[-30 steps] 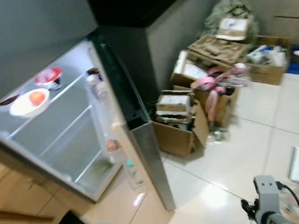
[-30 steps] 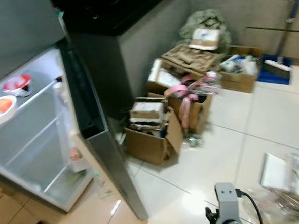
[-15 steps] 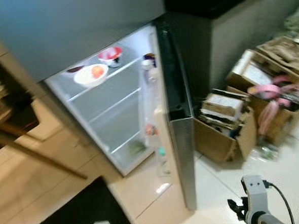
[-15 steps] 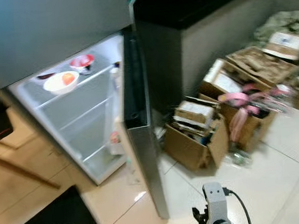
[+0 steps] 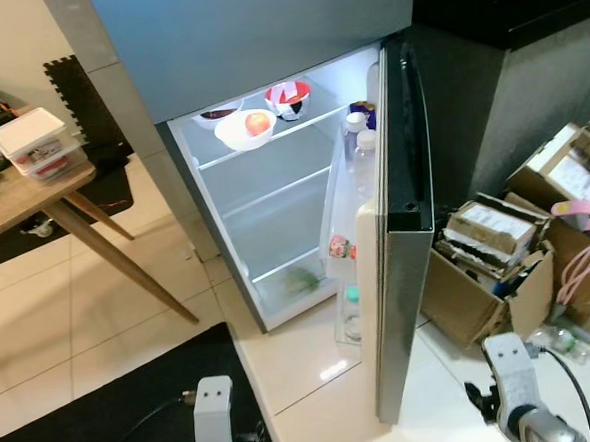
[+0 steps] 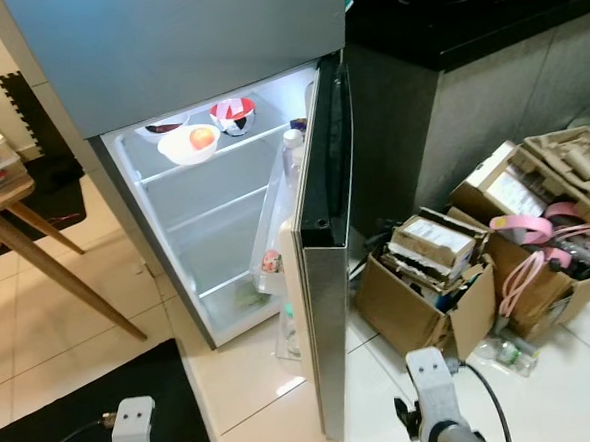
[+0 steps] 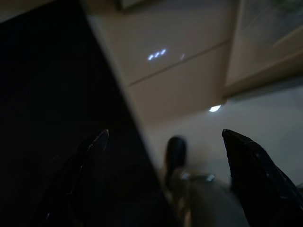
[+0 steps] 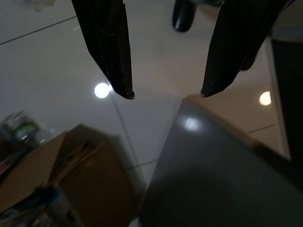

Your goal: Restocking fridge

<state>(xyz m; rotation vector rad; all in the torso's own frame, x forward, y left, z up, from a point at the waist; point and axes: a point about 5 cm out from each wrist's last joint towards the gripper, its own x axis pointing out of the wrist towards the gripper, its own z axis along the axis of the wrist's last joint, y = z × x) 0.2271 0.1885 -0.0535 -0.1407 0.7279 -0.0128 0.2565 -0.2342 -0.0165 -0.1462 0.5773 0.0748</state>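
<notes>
The fridge (image 5: 264, 43) stands with its lower door (image 5: 401, 235) swung wide towards me. On the lit top shelf sit a white bowl holding an orange fruit (image 5: 246, 129), a red and white bowl (image 5: 288, 96) and a dark bowl (image 5: 216, 113). The shelves below look bare, apart from something green in the bottom drawer (image 5: 301, 279). Bottles (image 5: 358, 142) stand in the door racks. Both arms hang low near the floor. My left gripper (image 7: 165, 135) is open over the floor tiles and the black mat's edge. My right gripper (image 8: 166, 96) is open above the tiles, with nothing in it.
A wooden table (image 5: 23, 193) with stacked white containers (image 5: 32, 142) stands at the left. A black mat (image 5: 107, 423) lies on the floor before the fridge. Several full cardboard boxes (image 5: 488, 269) crowd the floor right of the door, below a dark counter (image 6: 463, 20).
The camera has swung left, so the fridge now sits in the middle and the wooden table has come into view. Both arms still hang low.
</notes>
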